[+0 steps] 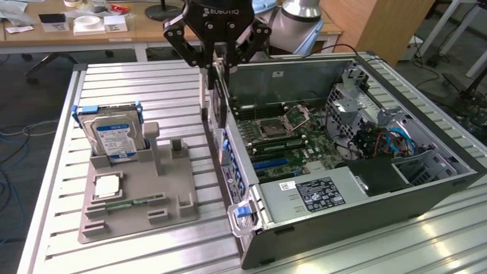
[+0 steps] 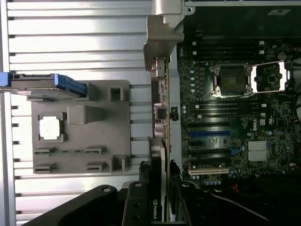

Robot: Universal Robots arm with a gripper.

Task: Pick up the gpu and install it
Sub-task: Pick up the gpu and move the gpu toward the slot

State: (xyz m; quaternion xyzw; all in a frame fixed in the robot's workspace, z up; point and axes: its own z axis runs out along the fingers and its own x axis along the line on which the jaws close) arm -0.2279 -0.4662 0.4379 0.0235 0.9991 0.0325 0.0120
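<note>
A: Exterior view. The gripper (image 1: 218,60) is clenched on the gpu (image 1: 216,103). The card is edge-on, upright, over the open case (image 1: 426,188) wall on the exterior view's left. Its lower end is hard to make out.

B: Wrist view. The gpu (image 2: 162,117) is edge-on beside the motherboard (image 2: 225,117). The fingers (image 2: 136,207) are cut off by the frame.

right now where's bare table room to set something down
Bare table: past the hard drive end of the grey holder, and past its opposite end. Crowded: the gap between holder and computer case, under the gripper holding the gpu.
</note>
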